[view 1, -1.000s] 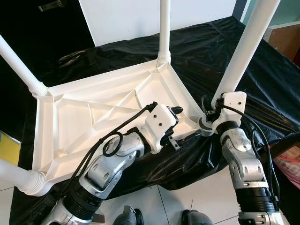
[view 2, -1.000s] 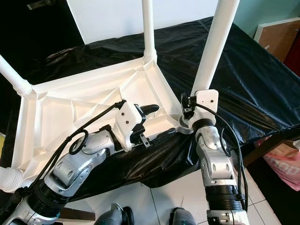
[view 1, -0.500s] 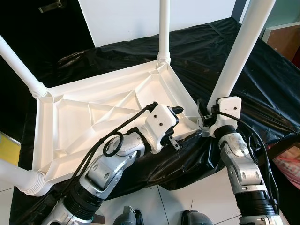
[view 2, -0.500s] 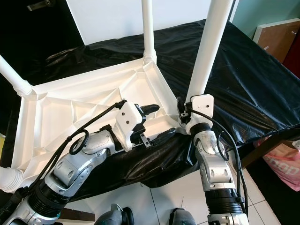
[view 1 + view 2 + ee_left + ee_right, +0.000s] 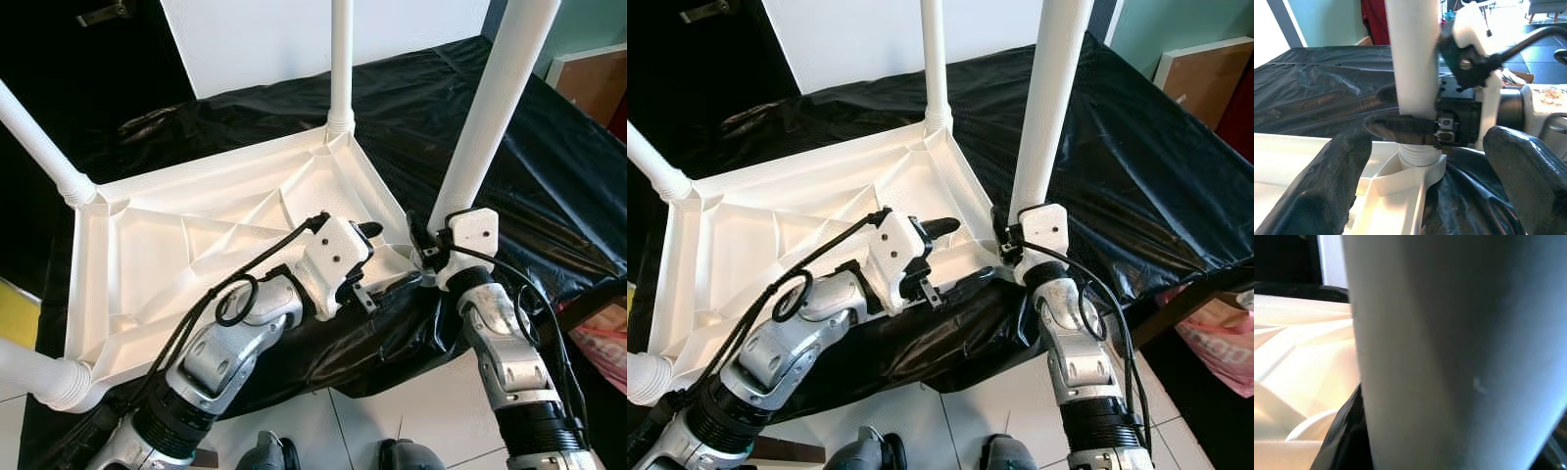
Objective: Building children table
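Left eye view shows a white plastic table [image 5: 196, 245] lying upside down on a black sheet [image 5: 549, 186], with its ribbed underside facing up. Going from the left side, one leg [image 5: 34, 377] sticks out at the near left corner, and a second leg [image 5: 39, 147] rises from the far left corner. A third leg [image 5: 340, 64] stands upright in the far right corner.

The left gripper [image 5: 377, 259] is over the near right part of the table, close to its edge. Its two black fingers [image 5: 1337, 181] are spread wide and hold nothing; in the left wrist view they stand on both sides of the corner socket [image 5: 1415, 164], apart from it.

To the right, the fourth leg [image 5: 485, 113] stands tilted in the near right corner socket. The right gripper [image 5: 1420, 129] is closed around the low end of this leg, just above the socket; in the left wrist view one black finger presses against the white tube. In the right wrist view the leg [image 5: 1449, 352] is very close to the camera, with the table [image 5: 1298, 357] beside it.

A white wall [image 5: 294, 29] is behind the table, and a tiled floor [image 5: 411, 392] is below the sheet.
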Tool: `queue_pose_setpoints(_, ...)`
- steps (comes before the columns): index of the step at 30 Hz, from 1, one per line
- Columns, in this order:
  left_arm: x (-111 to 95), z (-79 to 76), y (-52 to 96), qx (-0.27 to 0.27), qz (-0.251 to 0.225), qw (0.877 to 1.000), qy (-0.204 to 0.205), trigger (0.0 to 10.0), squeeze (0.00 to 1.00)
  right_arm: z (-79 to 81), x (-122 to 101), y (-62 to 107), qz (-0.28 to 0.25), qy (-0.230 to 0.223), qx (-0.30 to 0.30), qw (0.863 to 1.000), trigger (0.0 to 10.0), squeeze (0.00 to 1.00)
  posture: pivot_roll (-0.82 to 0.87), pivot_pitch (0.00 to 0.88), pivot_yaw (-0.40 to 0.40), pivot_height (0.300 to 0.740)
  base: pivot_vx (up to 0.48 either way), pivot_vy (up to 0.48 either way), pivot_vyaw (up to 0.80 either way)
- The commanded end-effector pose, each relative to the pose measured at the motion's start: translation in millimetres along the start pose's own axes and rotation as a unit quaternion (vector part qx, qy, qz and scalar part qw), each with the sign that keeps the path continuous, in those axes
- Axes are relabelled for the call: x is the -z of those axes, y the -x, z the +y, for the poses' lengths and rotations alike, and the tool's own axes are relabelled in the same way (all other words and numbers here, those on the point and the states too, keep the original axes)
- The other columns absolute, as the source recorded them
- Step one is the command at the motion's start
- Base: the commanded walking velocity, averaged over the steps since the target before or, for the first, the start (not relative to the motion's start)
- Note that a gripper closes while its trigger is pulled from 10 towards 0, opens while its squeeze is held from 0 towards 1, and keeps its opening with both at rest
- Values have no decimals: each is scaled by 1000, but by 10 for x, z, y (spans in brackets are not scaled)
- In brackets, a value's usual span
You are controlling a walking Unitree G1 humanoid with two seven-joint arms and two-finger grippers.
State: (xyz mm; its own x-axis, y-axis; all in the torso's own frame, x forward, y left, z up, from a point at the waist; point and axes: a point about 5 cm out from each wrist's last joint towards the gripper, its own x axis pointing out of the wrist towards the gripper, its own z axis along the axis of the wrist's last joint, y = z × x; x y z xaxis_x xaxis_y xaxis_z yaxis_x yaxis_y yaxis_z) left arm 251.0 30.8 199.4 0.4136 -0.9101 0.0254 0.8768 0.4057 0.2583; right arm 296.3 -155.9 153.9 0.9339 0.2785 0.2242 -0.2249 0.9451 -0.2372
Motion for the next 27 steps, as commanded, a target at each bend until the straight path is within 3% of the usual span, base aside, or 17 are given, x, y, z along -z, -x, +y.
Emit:
queue_pose_setpoints(1,-60,-34,13,34,-6,999,-8,10000,0,118,187,92,32,-9,-36,999,10000,0,-53,132,72,740,0,0,0)
queue_pose_setpoints(10,-77,-24,24,34,-8,999,-7,10000,0,116,218,134,15,-31,-45,998,10000,0,-51,131,77,740,0,0,0)
queue_pose_setpoints(20,-89,-23,25,39,-9,999,-7,10000,0,16,271,16,69,-63,-16,996,10000,0,-53,122,82,740,0,0,0)
queue_pose_setpoints(27,-96,-31,24,41,-10,999,-5,10000,0,53,223,-55,100,-86,-54,990,10000,0,-53,121,79,740,0,0,0)
